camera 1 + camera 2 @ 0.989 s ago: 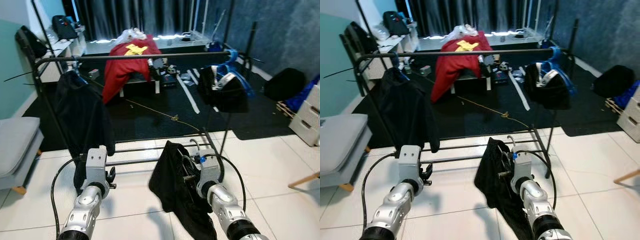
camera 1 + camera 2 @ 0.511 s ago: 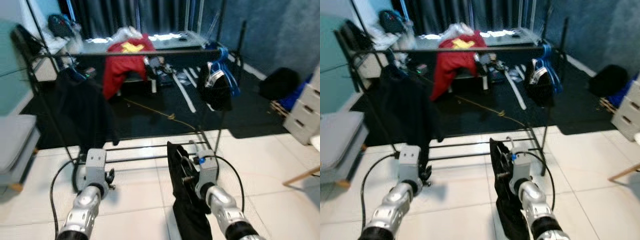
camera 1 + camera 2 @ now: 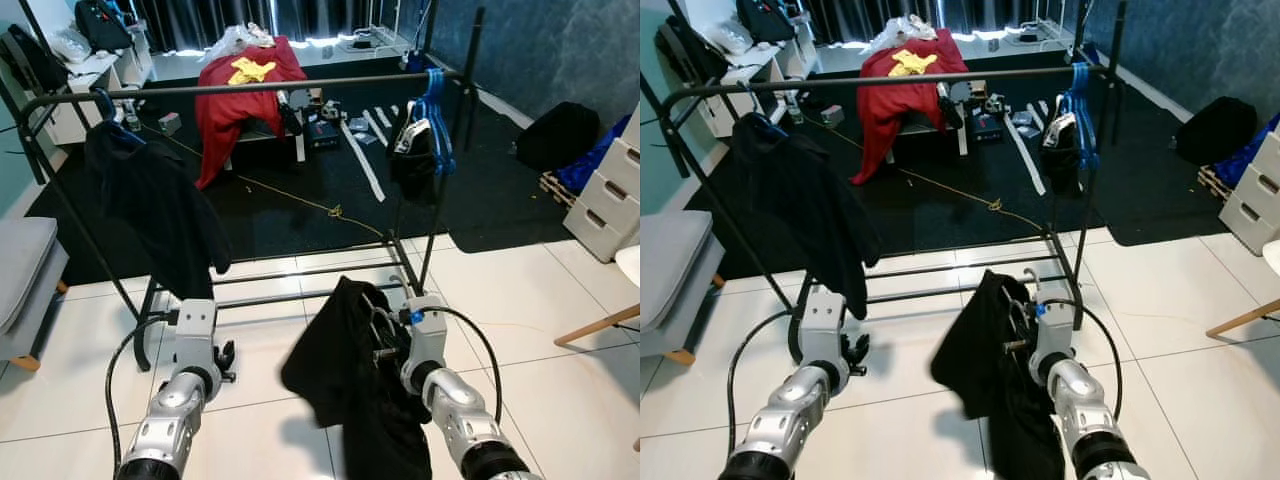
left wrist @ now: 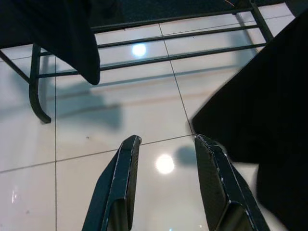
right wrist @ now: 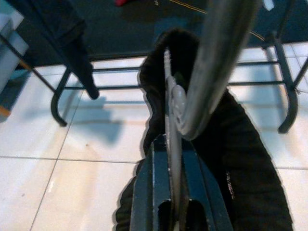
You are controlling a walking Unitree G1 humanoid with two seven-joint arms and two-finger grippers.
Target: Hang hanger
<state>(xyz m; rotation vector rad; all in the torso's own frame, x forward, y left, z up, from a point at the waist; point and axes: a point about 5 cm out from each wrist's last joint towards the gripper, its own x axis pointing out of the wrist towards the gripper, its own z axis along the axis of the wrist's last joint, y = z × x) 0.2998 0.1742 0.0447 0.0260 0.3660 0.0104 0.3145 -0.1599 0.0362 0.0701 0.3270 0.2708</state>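
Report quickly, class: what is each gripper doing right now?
Left gripper: open, holding nothing.
Right gripper: shut on the hanger carrying a black garment.

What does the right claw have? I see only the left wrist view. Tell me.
Observer: The right claw is shut on a hanger carrying a black garment.
Operator: Report the rail.
Observer: The rack's top rail stands ahead, above the claw. A black jacket hangs at its left end, blue hangers at its right.
Operator: Report the middle.
Observer: The middle stretch of the rail is bare.
Operator: Report the left claw.
Observer: The left claw is open, low over the floor tiles, holding nothing.
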